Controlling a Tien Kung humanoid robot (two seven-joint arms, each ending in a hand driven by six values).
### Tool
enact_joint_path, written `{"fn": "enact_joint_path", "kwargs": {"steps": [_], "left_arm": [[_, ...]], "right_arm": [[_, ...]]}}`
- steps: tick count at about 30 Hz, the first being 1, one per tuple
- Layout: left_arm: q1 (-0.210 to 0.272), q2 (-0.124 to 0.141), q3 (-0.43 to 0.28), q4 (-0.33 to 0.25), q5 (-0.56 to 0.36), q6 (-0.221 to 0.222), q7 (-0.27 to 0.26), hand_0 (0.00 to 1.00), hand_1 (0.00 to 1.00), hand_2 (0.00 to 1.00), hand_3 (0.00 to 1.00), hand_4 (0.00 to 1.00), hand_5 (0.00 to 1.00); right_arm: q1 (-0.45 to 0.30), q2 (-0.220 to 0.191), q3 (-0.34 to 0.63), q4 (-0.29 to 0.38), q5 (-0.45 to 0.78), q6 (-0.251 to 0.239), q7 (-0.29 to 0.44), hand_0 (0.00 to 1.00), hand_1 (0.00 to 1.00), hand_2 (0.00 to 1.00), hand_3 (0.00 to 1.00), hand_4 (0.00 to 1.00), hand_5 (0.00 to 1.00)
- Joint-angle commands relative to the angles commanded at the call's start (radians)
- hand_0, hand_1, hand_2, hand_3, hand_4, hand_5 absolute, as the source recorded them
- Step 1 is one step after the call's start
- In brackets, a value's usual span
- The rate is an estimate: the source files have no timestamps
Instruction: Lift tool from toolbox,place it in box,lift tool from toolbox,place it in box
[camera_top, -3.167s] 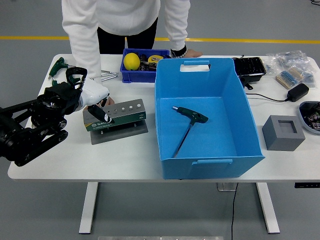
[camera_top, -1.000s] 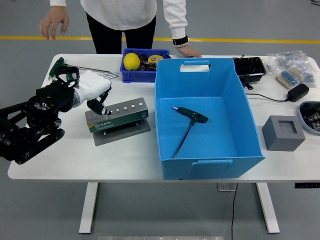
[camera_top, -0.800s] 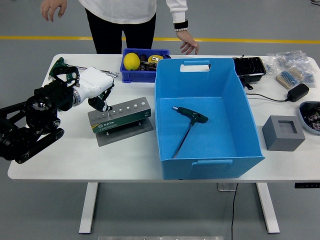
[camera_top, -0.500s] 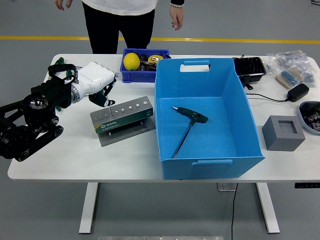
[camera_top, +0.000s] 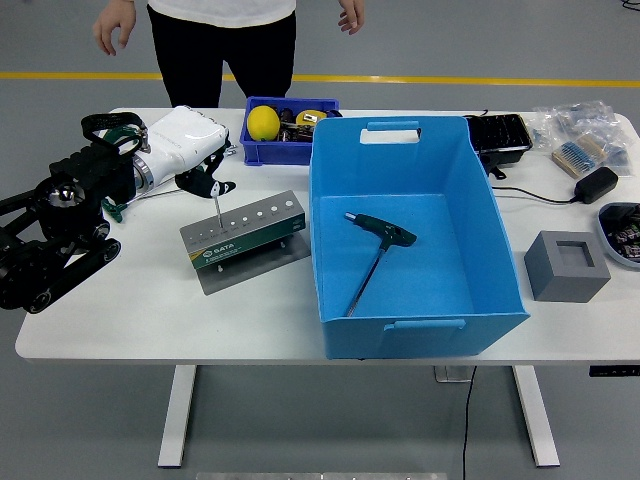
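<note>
The toolbox (camera_top: 250, 237) is a grey-green tool holder with a row of holes, standing on a grey plate left of the big blue box (camera_top: 478, 215). My left hand (camera_top: 208, 178) is white and hovers above the holder's left end. It is shut on the dark handle of a T-handle tool (camera_top: 217, 203). The tool's thin metal shaft hangs straight down, its tip still inside a hole. A second green T-handle key (camera_top: 378, 243) lies on the blue box's floor. My right hand is out of view.
A person stands at the far side, both hands (camera_top: 113, 27) raised off the table. A small blue bin (camera_top: 268, 150) holds a yellow ball (camera_top: 263, 122). A black tray (camera_top: 498, 137), an adapter (camera_top: 597, 183) and a grey foam block (camera_top: 566, 265) are on the right.
My left hand has risen and moved back, drawing the tool's shaft partway up out of the holder. The holder shifted slightly right. The person took both hands off the table.
</note>
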Motion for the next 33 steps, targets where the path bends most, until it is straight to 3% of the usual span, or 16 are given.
{"fn": "enact_joint_path", "kwargs": {"steps": [8,9,21,26,27,28,33], "left_arm": [[-0.008,0.017,-0.039,-0.075,0.008,-0.023,0.010,0.114,0.002,0.024,0.051,0.741,0.476],[-0.009,0.019,-0.044,-0.084,0.008,-0.025,0.012,0.118,0.002,0.020,0.051,0.709,0.585],[-0.017,0.034,-0.077,-0.139,-0.004,-0.046,0.025,0.114,0.002,0.017,0.050,0.706,0.642],[-0.016,0.040,-0.095,-0.171,-0.008,-0.055,0.029,0.114,0.002,0.017,0.050,0.706,0.642],[-0.016,0.041,-0.102,-0.180,-0.010,-0.055,0.030,0.111,0.002,0.015,0.050,0.705,0.577],[-0.016,0.041,-0.109,-0.188,-0.011,-0.055,0.029,0.111,0.002,0.015,0.050,0.705,0.577],[-0.011,0.031,-0.176,-0.245,-0.010,-0.039,0.023,0.109,0.002,0.013,0.048,0.717,0.557]], "right_arm": [[-0.001,0.000,0.000,0.000,-0.001,0.000,-0.001,0.702,0.673,0.720,0.551,0.787,0.690],[-0.001,0.000,0.001,-0.001,-0.002,0.000,-0.001,0.702,0.672,0.720,0.552,0.787,0.689],[-0.003,0.000,-0.002,-0.001,0.003,0.001,0.000,0.702,0.672,0.720,0.551,0.786,0.689],[-0.004,0.001,0.000,-0.001,0.000,0.000,-0.001,0.702,0.672,0.720,0.551,0.786,0.689],[-0.005,0.001,0.001,-0.001,-0.001,0.000,-0.001,0.702,0.672,0.720,0.551,0.786,0.688],[-0.005,0.001,0.002,-0.001,-0.002,0.000,-0.001,0.702,0.672,0.720,0.551,0.786,0.688],[-0.008,0.002,0.006,-0.001,-0.010,-0.001,-0.004,0.701,0.673,0.721,0.551,0.786,0.688]]}}
